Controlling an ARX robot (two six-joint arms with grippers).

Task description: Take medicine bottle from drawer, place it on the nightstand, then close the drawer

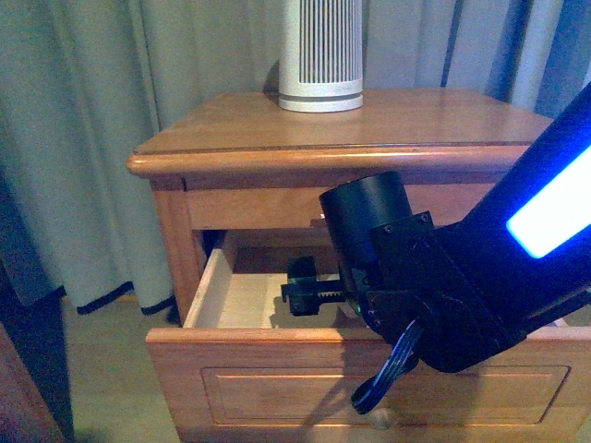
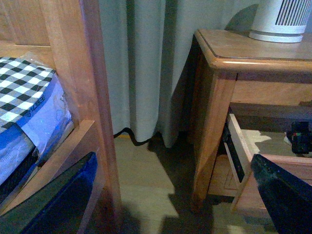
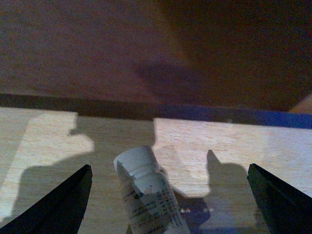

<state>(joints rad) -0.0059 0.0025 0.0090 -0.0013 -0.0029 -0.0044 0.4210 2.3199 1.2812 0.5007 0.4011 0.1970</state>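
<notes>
The nightstand [image 1: 277, 129] stands ahead with its upper drawer [image 1: 240, 300] pulled open, pale wood inside. My right gripper [image 1: 305, 293] reaches down into the drawer, open. In the right wrist view the medicine bottle [image 3: 148, 195], small and white with a white cap and printed label, lies on its side on the drawer floor [image 3: 209, 141] between my open fingers [image 3: 58, 204], nearer one of them and touching neither. My left gripper [image 2: 180, 195] is open and empty, low beside the nightstand's left side [image 2: 214, 112]. The bottle is partly hidden in the front view.
A tall white slatted device [image 1: 320, 51] stands at the back of the nightstand top. Grey curtains [image 1: 83, 111] hang behind. A wooden bed frame post [image 2: 80, 83] and checked bedding [image 2: 22, 87] are close to my left gripper.
</notes>
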